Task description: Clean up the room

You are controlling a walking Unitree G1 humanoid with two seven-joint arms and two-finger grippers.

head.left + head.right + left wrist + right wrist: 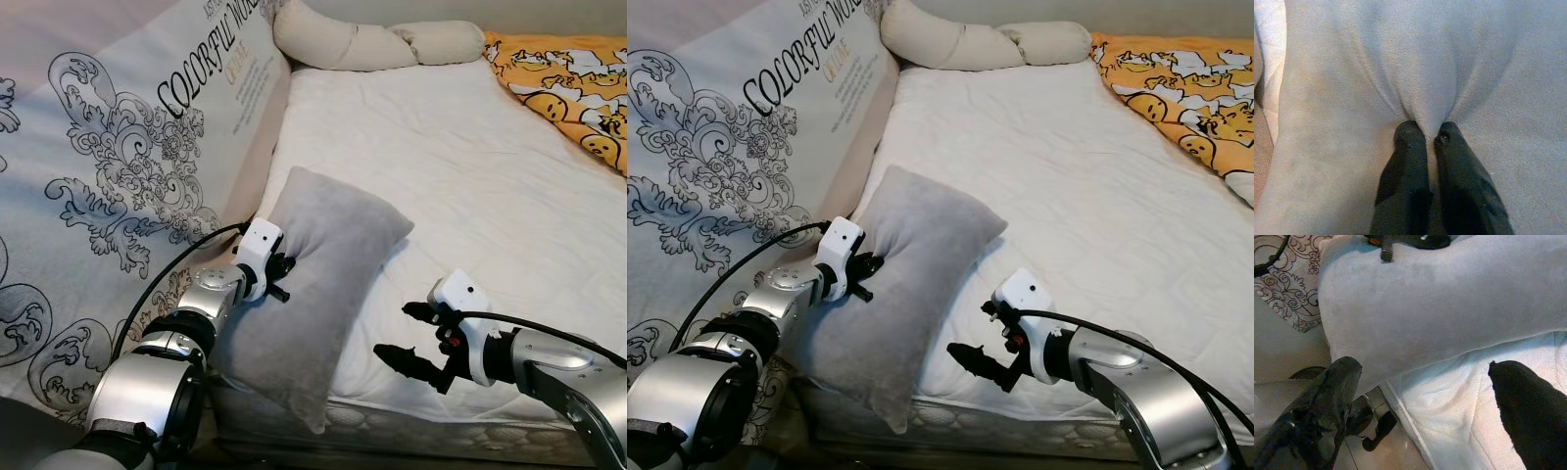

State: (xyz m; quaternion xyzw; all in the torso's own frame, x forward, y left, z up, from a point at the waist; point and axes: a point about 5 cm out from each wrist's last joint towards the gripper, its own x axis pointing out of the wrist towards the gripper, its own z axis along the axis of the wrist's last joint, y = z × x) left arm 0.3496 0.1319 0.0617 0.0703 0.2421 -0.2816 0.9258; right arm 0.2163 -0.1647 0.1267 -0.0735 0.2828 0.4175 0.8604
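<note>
At the bed's [470,186] near left edge, the left gripper [279,266] pinches a fold of the grey pillow [313,284], which overhangs the mattress; the right gripper [411,338] hovers beside it, fingers spread wide.

- Soft, even indoor light fills both eye views; no glare or blown highlight shows on the white mattress [460,186].
- Far end of the bed reads brightest; the near edge and the floor under it fall into shade.
- The grey pillow [313,284] casts a soft shadow on its right side, onto the white mattress.
- Eye views are sharp, with no motion blur; the printed headboard [108,166] bows slightly toward the left edge.
- Left wrist view is warm-toned and soft, its black fingers [1410,161] out of focus.
- Right wrist view is grainy; its fingers [1337,396] are blurred and dark.
</note>
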